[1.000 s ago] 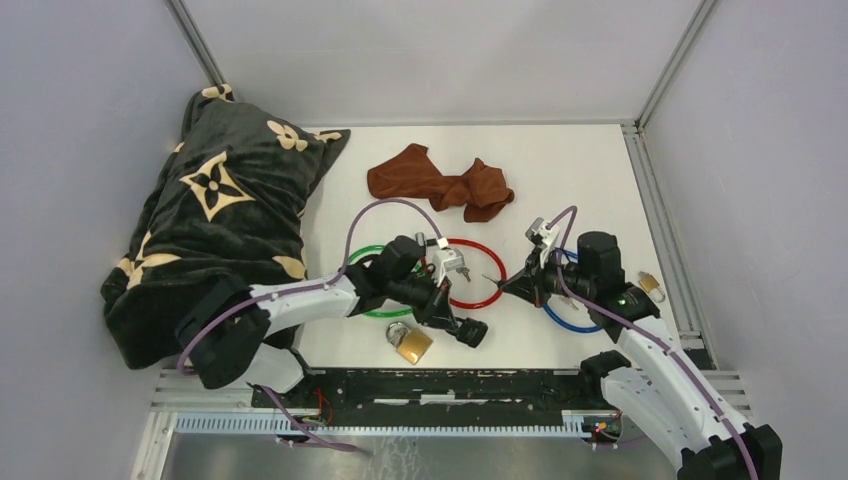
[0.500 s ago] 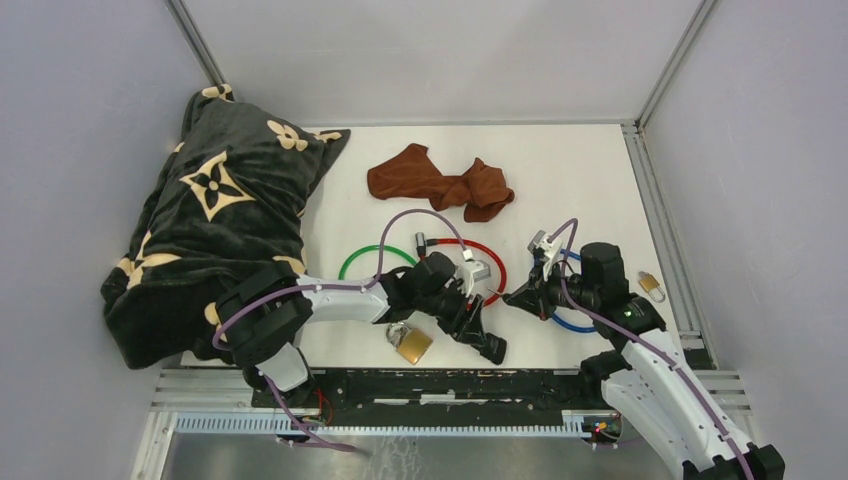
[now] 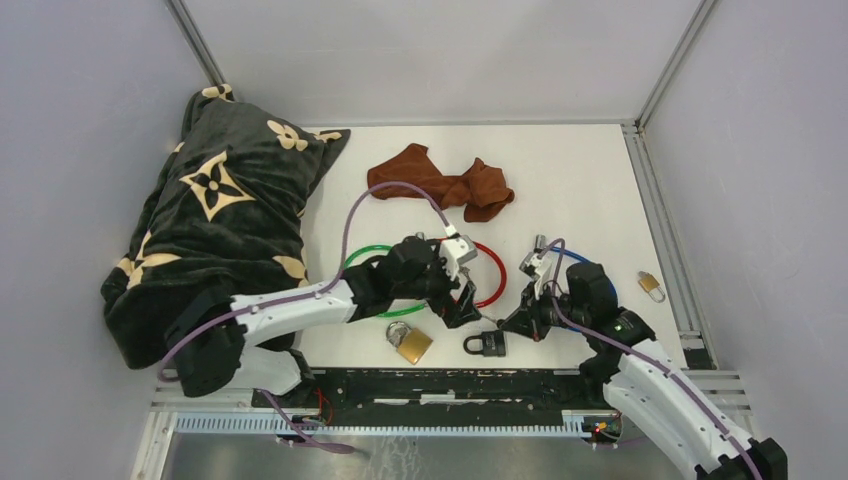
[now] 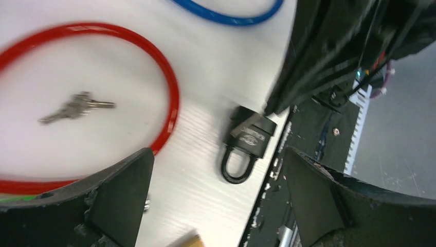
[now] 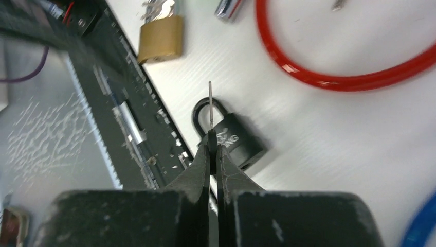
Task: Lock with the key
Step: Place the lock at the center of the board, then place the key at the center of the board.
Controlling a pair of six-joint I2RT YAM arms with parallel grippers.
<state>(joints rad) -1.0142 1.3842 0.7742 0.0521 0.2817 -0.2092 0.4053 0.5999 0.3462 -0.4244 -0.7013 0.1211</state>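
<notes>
Since the earlier frame, the left end effector (image 3: 458,305) has spread its fingers wide and released the black padlock (image 3: 485,343). We now see the padlock lying flat on the counter (image 3: 560,180), clear of those fingers and just ahead of the right end effector (image 5: 213,149), with its shackle pointing away from it. The right end effector is pinched closed on a key (image 5: 211,100), whose thin blade projects over the padlock. A red ring (image 3: 492,262) lies beyond both.
</notes>
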